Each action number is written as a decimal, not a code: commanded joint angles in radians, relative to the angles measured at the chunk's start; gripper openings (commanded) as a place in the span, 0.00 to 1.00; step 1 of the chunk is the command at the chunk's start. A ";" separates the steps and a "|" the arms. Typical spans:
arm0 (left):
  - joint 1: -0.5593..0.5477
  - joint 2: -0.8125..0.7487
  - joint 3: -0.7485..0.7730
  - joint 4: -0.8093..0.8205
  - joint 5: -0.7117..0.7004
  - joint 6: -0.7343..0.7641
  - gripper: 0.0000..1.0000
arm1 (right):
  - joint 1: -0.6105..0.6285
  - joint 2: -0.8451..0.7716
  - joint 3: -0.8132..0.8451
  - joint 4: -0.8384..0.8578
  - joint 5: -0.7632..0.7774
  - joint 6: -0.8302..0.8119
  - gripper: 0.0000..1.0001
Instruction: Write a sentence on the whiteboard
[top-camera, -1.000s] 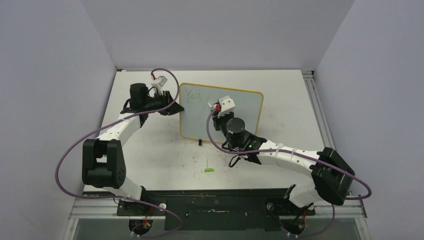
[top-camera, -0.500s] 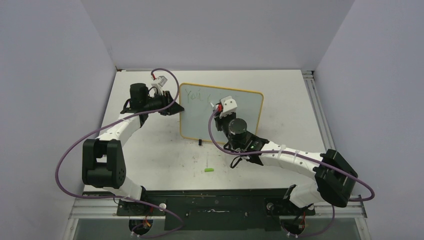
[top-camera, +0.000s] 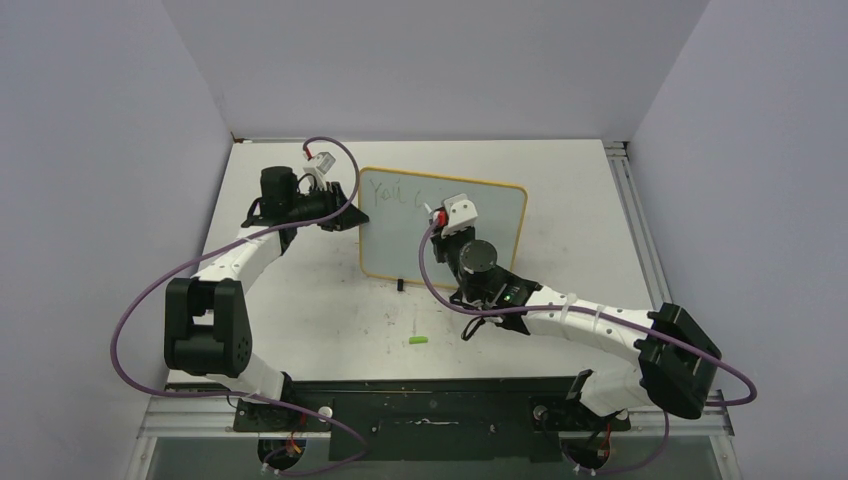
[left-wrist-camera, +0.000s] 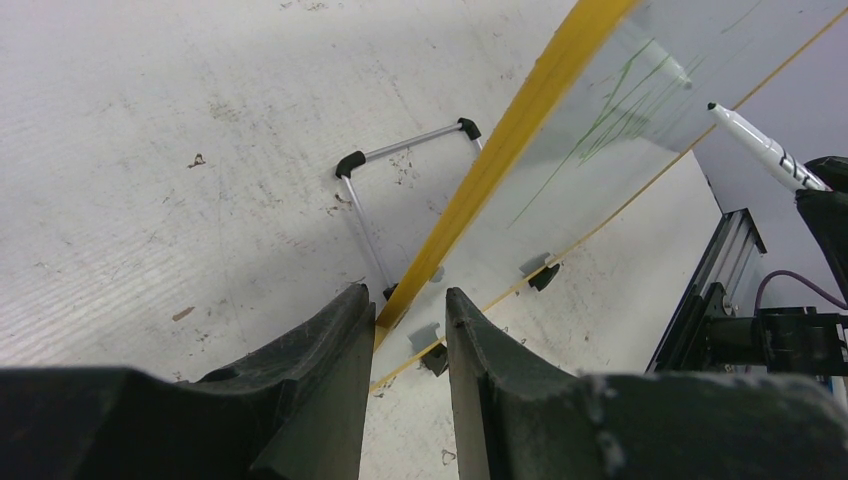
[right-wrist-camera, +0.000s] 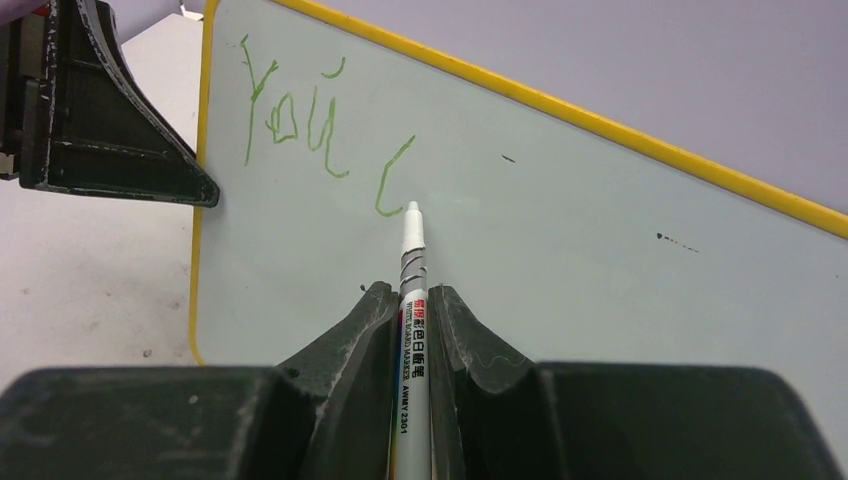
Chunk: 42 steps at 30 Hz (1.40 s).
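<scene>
The whiteboard (top-camera: 495, 215) stands upright on the table, with a yellow frame. Green writing (top-camera: 385, 192) reads "You" plus one curved stroke at its upper left. My left gripper (top-camera: 357, 217) is part open around the board's left edge; in the left wrist view the yellow frame (left-wrist-camera: 520, 130) runs between my fingers (left-wrist-camera: 405, 300). My right gripper (top-camera: 441, 222) is shut on a white marker (right-wrist-camera: 412, 270), whose tip sits at the board (right-wrist-camera: 600, 230) beside the curved stroke (right-wrist-camera: 392, 178), right of "You" (right-wrist-camera: 295, 115). The marker (left-wrist-camera: 765, 150) also shows in the left wrist view.
A small green cap (top-camera: 418, 341) lies on the table in front of the board. A black clip foot (top-camera: 399, 284) sits at the board's lower edge. A wire stand (left-wrist-camera: 400, 160) props the board behind. Aluminium rails (top-camera: 630, 210) line the table's right side.
My right gripper has shifted slightly right along the board with the marker. The left arm and the board have not moved.
</scene>
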 joint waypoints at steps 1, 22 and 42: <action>-0.011 -0.003 0.035 0.007 0.019 0.018 0.30 | -0.016 -0.027 0.003 0.062 0.031 -0.017 0.05; -0.015 -0.003 0.038 -0.031 0.014 0.028 0.30 | -0.035 0.024 0.039 0.047 -0.022 -0.047 0.05; -0.017 -0.003 0.038 -0.030 0.014 0.028 0.30 | -0.027 -0.007 -0.007 0.015 0.026 -0.019 0.05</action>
